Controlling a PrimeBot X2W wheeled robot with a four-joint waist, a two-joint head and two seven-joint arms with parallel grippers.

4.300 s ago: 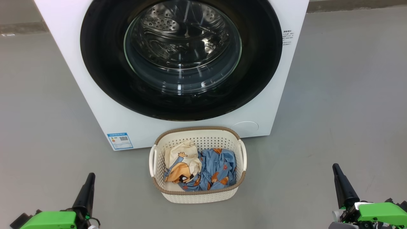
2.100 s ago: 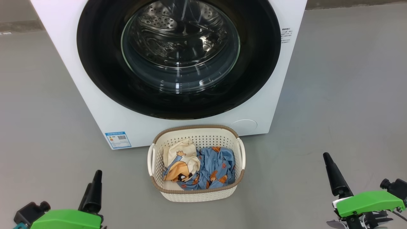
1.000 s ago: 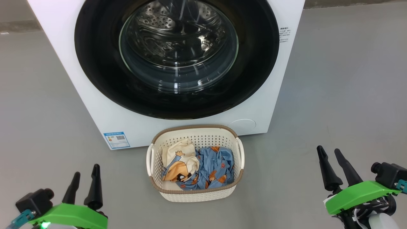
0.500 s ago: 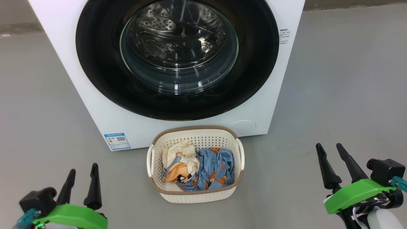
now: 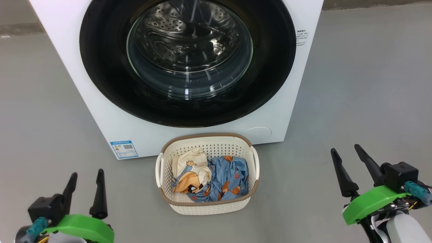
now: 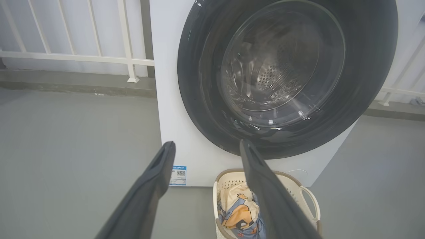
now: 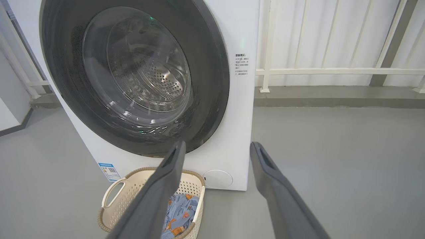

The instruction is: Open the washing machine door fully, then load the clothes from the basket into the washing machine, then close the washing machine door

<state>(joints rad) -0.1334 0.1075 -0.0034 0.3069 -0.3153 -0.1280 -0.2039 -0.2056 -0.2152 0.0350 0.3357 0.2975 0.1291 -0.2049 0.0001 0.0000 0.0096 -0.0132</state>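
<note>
The white washing machine (image 5: 111, 125) stands ahead with its round black door (image 5: 101, 74) shut flat against the front, the steel drum visible through the glass. On the floor right before it sits the cream basket (image 5: 209, 206) holding the clothes: a cream garment (image 5: 190, 168) and a blue garment (image 5: 231, 179). My left gripper (image 5: 86, 175) hovers open at the lower left, well left of the basket. My right gripper (image 5: 346, 150) hovers open at the lower right, well right of it. Nothing is between either pair of fingers. The door (image 6: 199, 99) and basket (image 6: 308, 199) also appear in the left wrist view, the door (image 7: 212, 83) and basket (image 7: 113, 205) in the right wrist view.
Grey floor (image 5: 364, 84) spreads on both sides of the machine. A blue label sticker (image 5: 124, 149) marks the machine's lower left corner, a round cap (image 5: 258, 132) its lower right. A white railing (image 7: 332, 71) on a low kerb runs behind.
Both grippers have turned about their wrists so both fingers of each now show; the right one has risen a little toward the machine. Door, basket and clothes have not moved.
</note>
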